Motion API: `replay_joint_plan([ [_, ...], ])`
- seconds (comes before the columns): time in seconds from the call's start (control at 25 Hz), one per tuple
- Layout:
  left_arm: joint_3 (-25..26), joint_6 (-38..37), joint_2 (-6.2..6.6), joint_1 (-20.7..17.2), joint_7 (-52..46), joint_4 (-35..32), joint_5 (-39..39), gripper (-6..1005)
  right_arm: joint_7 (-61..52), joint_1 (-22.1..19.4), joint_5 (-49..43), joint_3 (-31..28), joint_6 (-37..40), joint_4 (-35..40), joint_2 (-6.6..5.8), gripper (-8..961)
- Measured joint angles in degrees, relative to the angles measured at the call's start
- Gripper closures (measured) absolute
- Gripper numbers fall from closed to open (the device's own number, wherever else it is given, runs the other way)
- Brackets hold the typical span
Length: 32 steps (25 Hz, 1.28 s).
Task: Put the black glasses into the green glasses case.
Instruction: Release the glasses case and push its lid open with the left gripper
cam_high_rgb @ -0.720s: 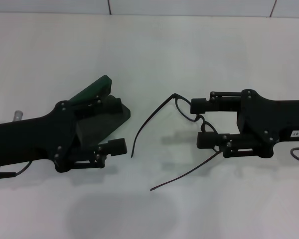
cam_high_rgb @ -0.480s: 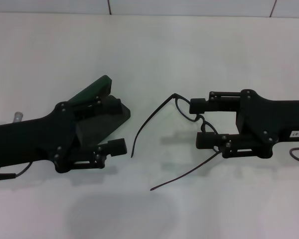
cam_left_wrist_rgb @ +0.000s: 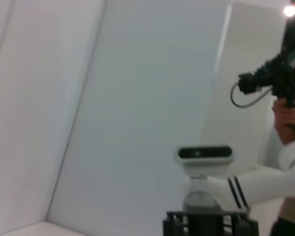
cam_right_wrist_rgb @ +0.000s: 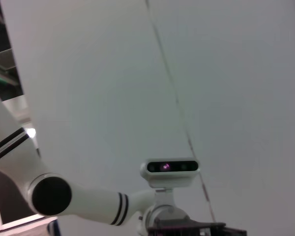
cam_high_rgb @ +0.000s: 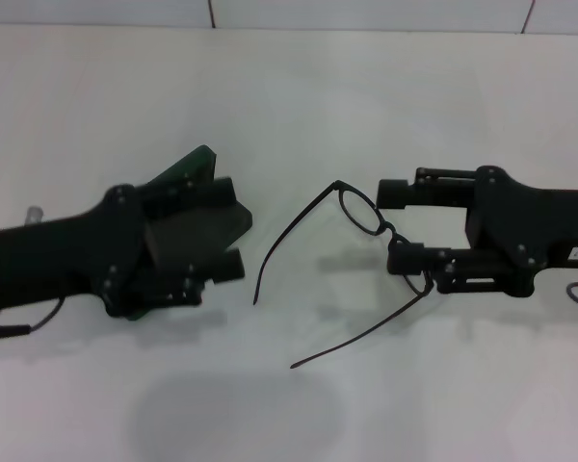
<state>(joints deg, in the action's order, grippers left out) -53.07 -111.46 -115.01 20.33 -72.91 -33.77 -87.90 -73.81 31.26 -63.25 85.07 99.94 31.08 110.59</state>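
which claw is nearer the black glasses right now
The right. The right claw sits at the front of the black glasses, its fingers high above the lenses. The left claw is off at the green glasses case, apart from the temple tips.

black glasses (cam_high_rgb: 361, 214) between both grippers

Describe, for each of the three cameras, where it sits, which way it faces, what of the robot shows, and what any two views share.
Head view: on the head, facing down at the table; shows left gripper high above the case, right gripper high above the glasses.
Left wrist view: faces across at the right arm's wrist camera.
Right wrist view: likewise, the left arm's wrist camera.
Shared: both wrist views show the other arm's wrist camera, neither the table.
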Motion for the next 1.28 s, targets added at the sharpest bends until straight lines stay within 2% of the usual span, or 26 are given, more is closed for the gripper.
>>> replay_joint_plan([
  [0.12, 2.91, 0.17, 0.18, 0.31, -4.80, -2.71, 0.26, 202, 0.44, -1.12, -0.30, -2.35, 0.01, 0.02, -0.40, 275],
  [0.2, 5.62, 0.24, 0.05, 0.34, -9.52, -7.68, 0.31, 205, 1.30, -1.97, -0.32, -3.82, 0.02, -0.09, -0.70, 275],
  [0.32, 9.19, 1.12, -1.39, 0.06, -19.62, -20.64, 0.14, 210, 3.58, -3.81, -0.32, -6.99, -0.09, -0.58, -0.83, 275],
  [0.44, 10.44, 3.92, -3.03, -0.43, -30.27, -39.31, -3.33, 215, 5.26, -5.92, -0.32, -10.04, -0.23, -0.65, -0.27, 275],
  [0.48, 10.29, 4.54, -3.22, -0.44, -32.02, -42.30, -4.74, 217, 5.65, -6.57, -0.31, -10.99, -0.25, -0.66, 0.00, 275],
  [0.56, 8.71, 7.44, -4.11, 0.20, -39.98, -56.77, -14.23, 220, 6.20, -7.54, -0.32, -12.27, -0.25, -0.68, 0.48, 275],
  [0.64, 6.21, 9.42, -4.49, 1.11, -46.11, -65.23, -24.20, 223, 6.54, -8.04, -0.32, -12.82, -0.26, -0.72, 0.78, 275],
  [0.72, 1.91, 11.09, -4.57, 2.18, -51.79, -70.58, -35.03, 227, 6.89, -8.38, -0.31, -12.94, -0.42, -0.75, 1.09, 275],
  [0.8, -2.05, 12.06, -4.56, 3.45, -54.89, -71.59, -41.58, 230, 7.57, -8.83, -0.29, -13.25, -0.67, -0.77, 1.50, 275],
  [0.92, -5.65, 15.35, -4.66, 5.16, -55.48, -66.29, -45.93, 235, 8.31, -9.14, -0.29, -13.92, -0.75, -0.84, 1.91, 275],
  [1.08, -9.84, 19.30, -4.65, 7.92, -56.37, -59.31, -53.25, 348, 8.41, -9.08, -0.29, -14.02, -0.44, -0.86, 1.92, 276],
  [1.12, -10.54, 19.78, -4.69, 8.79, -56.94, -57.59, -55.49, 376, 8.38, -8.94, -0.29, -14.03, -0.39, -0.86, 1.91, 276],
  [1.28, -11.89, 21.77, -4.78, 10.37, -57.82, -52.52, -59.41, 373, 8.38, -8.49, -0.30, -14.09, -0.66, -0.86, 1.96, 276],
])
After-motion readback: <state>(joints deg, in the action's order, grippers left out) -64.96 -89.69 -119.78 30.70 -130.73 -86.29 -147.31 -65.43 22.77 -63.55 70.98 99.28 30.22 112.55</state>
